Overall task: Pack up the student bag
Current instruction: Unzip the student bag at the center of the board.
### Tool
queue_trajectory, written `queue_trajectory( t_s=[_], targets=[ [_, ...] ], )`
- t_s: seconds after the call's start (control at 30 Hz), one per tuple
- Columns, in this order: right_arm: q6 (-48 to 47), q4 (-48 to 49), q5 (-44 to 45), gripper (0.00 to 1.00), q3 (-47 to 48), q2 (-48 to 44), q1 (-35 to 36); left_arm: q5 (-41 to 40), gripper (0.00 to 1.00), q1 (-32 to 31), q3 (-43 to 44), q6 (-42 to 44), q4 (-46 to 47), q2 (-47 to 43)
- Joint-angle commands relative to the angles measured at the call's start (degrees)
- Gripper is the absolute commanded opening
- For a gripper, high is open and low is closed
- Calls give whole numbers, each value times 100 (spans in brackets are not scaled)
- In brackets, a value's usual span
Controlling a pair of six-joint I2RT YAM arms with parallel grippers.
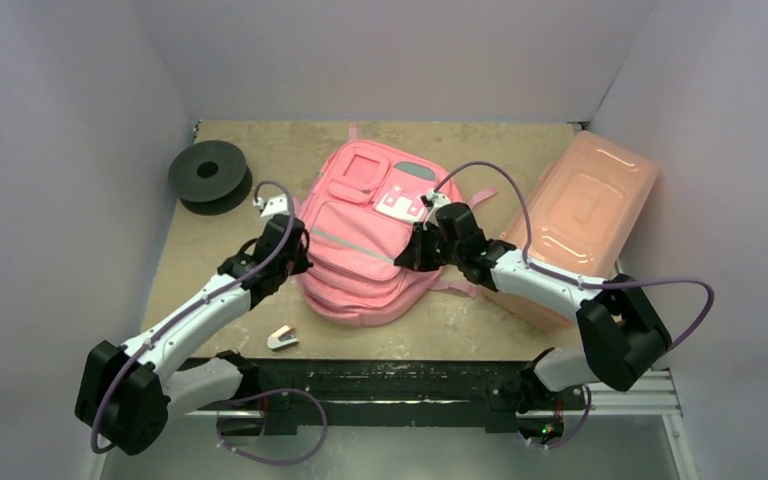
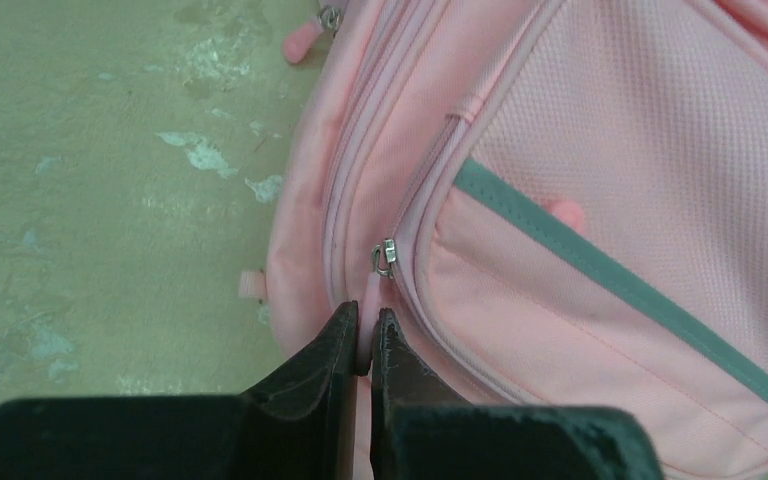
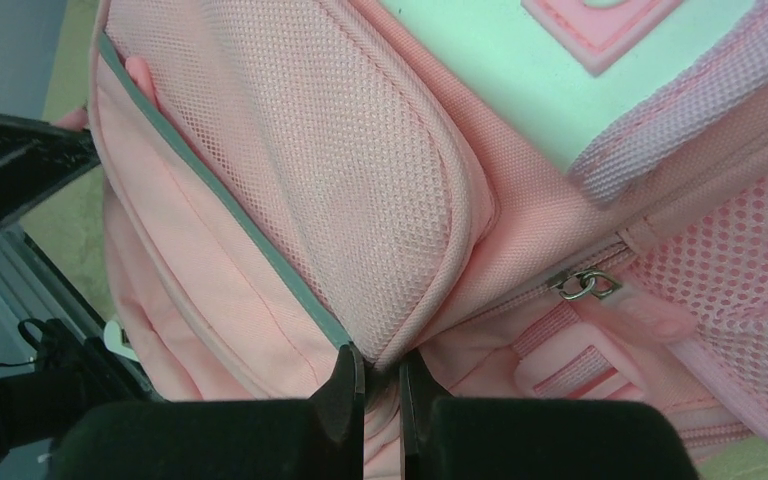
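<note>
On the student bag, left jaws clamp the zipper pull, right jaws pinch fabric — a smooth, braced tug looks best.

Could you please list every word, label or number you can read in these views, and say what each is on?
None: there is no readable text anywhere. The white patch on the student bag shows no letters, and the salmon box lid shows only raised outlines.

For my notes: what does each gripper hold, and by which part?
Left gripper pinches the pink backpack by a zipper pull; right gripper pinches its front-pocket fabric.
</note>
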Motion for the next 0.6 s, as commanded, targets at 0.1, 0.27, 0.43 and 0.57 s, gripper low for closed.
queue_trajectory(
  t_s=[0.1, 0.27, 0.43, 0.57],
  targets=[
    [-1537, -913, 682, 0, 271, -47, -303, -405, 0, 1015, 1147, 643, 197, 586],
    [-1566, -821, 615, 0, 199, -68, -381, 440, 0, 1562, 1729, 796, 419, 1077],
    [-1633, -816, 696, 0, 226, -11, -421, 571, 0, 1611, 1847, 889, 745, 1231],
    [-1688, -899, 891, 0, 337, 27, -445, 878, 0, 1620, 1883, 841, 539, 1164]
  ],
)
